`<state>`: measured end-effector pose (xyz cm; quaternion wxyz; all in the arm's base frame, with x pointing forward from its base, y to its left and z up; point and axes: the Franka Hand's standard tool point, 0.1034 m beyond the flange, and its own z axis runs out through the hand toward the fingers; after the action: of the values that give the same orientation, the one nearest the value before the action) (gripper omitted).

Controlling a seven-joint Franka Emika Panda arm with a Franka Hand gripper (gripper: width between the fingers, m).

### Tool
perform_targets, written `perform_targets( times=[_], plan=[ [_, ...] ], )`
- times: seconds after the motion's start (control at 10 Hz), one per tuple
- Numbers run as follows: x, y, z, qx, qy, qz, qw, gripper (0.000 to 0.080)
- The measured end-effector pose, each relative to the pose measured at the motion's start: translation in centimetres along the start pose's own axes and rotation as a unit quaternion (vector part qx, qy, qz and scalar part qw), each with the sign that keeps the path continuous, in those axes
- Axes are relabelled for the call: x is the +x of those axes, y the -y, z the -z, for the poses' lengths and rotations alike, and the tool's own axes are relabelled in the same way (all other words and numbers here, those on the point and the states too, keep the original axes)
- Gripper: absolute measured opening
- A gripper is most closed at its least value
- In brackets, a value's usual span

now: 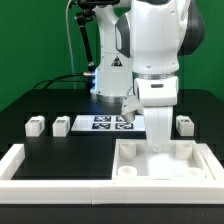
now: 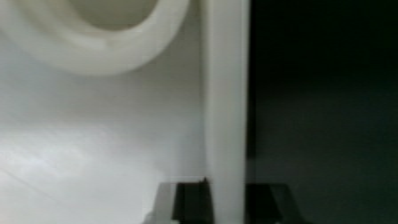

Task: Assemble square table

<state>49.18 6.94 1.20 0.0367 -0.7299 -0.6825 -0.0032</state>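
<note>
The white square tabletop [image 1: 165, 162] lies at the front on the exterior view's right, raised rim up. My gripper [image 1: 160, 138] reaches down onto it. In the wrist view my gripper [image 2: 228, 206] has its dark fingers [image 2: 191, 206] on either side of the tabletop's rim [image 2: 224, 100], closed on it. A round corner socket [image 2: 121, 25] shows on the tabletop's inner face. Two short white legs [image 1: 37, 125] [image 1: 62, 126] lie at the left, one leg [image 1: 185, 124] at the right.
The marker board [image 1: 108, 122] lies flat behind the tabletop, near the robot base [image 1: 110, 70]. The long white low wall [image 1: 30, 165] runs along the front and the left. The table top is black.
</note>
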Motion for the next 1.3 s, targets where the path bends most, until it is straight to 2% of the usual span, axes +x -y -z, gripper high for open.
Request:
perform_targets(
  times=[0.3,0.4,0.5,0.6,0.7,0.8,0.9,1.3],
  plan=[
    [-0.11,-0.02,-0.03,0.000,0.000,0.002,1.000,0.0068],
    [-0.13,-0.02,-0.04,0.000,0.000,0.001,1.000,0.0276],
    [-0.15,-0.01,-0.05,0.000,0.000,0.001,1.000,0.0276],
    [-0.17,-0.01,-0.05,0.000,0.000,0.001,1.000,0.0460],
    [-0.19,-0.01,-0.06,0.000,0.000,0.001,1.000,0.0580],
    [-0.20,-0.01,-0.06,0.000,0.000,0.001,1.000,0.0580],
    [-0.22,-0.01,-0.06,0.000,0.000,0.000,1.000,0.0635],
    [-0.25,-0.01,-0.07,0.000,0.000,0.000,1.000,0.0649]
  ],
)
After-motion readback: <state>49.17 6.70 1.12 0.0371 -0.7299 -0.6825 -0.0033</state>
